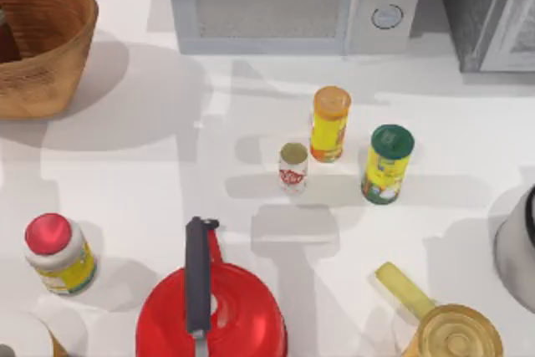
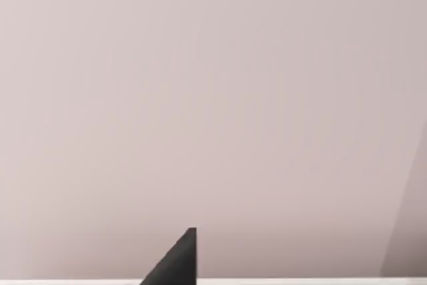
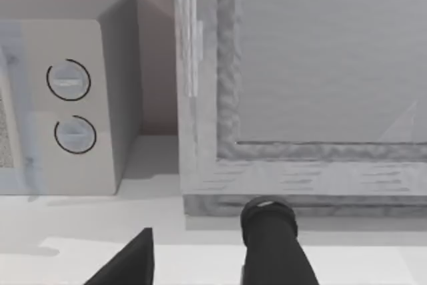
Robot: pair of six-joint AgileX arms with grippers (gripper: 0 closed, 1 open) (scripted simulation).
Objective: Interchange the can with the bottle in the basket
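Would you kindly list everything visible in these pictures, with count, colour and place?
basket: 1, light brown wicker, back left; something dark inside
microwave: 1, grey, back centre
appliance: 1, grey, back right
can: 1, white with red label, centre
orange-lidded bottle: 1, yellow, behind the can
green-lidded bottle: 1, yellow, right of the can
red-lidded bottle: 1, front left
kettle: 1, red, dark handle, front centre
pot: 1, yellowish, front right
vessel: 1, grey, right edge
right tool: dark fingers, facing the grey appliance at back right
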